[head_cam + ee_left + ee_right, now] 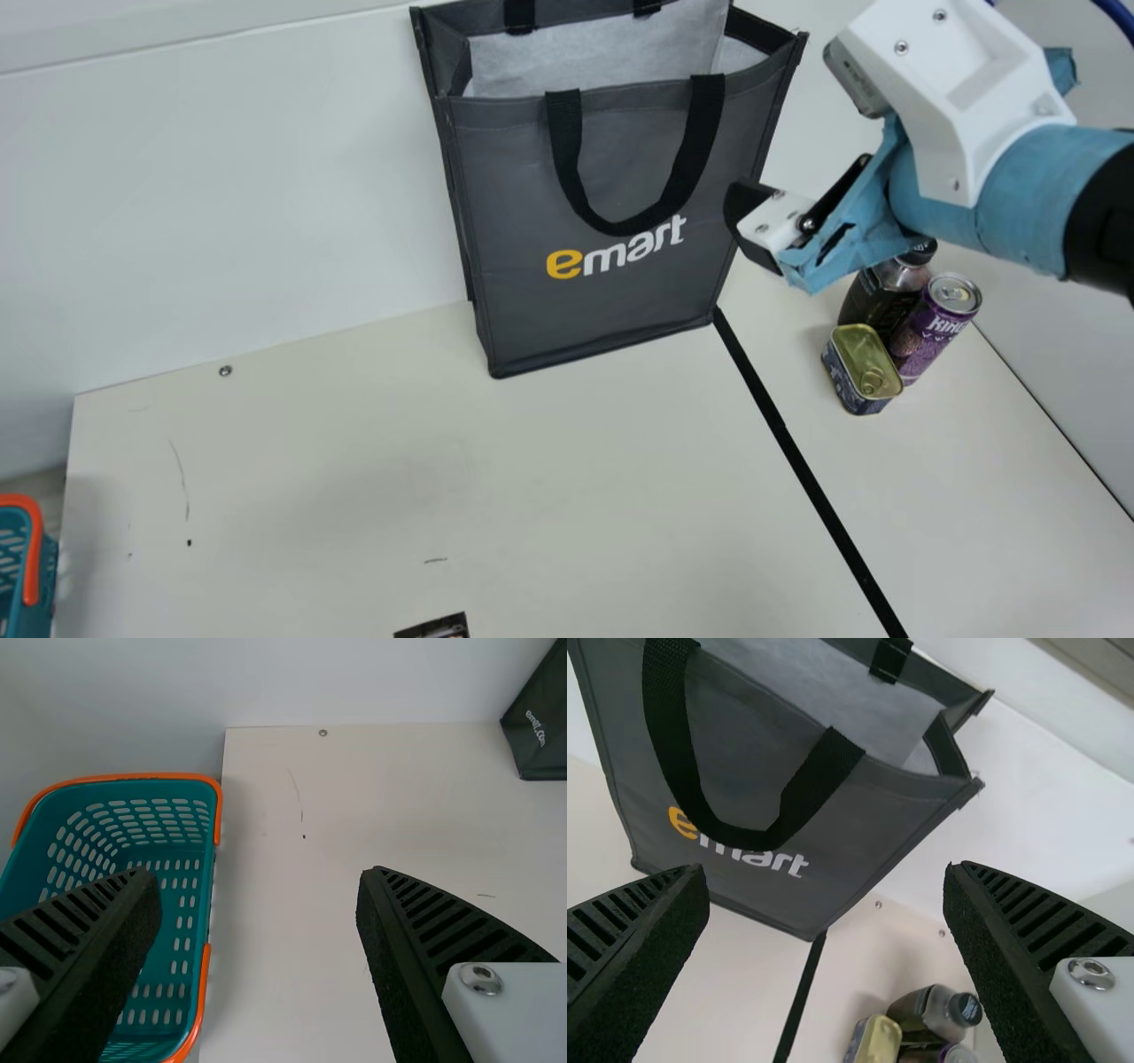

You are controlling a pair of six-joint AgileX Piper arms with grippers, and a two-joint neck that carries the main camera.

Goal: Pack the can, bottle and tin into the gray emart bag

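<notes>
Where the cream table met a smooth white wall, the gray emart bag stood upright, its fabric sides flaring a little towards an open mouth. A pale, felt-like lining showed inside, and a black webbing handle drooped in a soft U down its front. My right gripper hung in the air near the bag's right side in the main view, its ribbed black fingers wide apart. My left gripper had its grooved fingers well apart too, over the table's left part and beside a teal plastic basket, pierced with rounded slots and edged in glossy orange.

The can, bottle and tin were outside the bag, clustered on the table across a straight black strip. The slender purple can was upright, with a silvery round top. Just beside it the clear-shouldered bottle stood under a black cap, its body dark. Nearest the main view's bottom edge sat the squat tin, a round-cornered block with a shiny gold lid and ring pull. Whether the three touched, I could not tell.
</notes>
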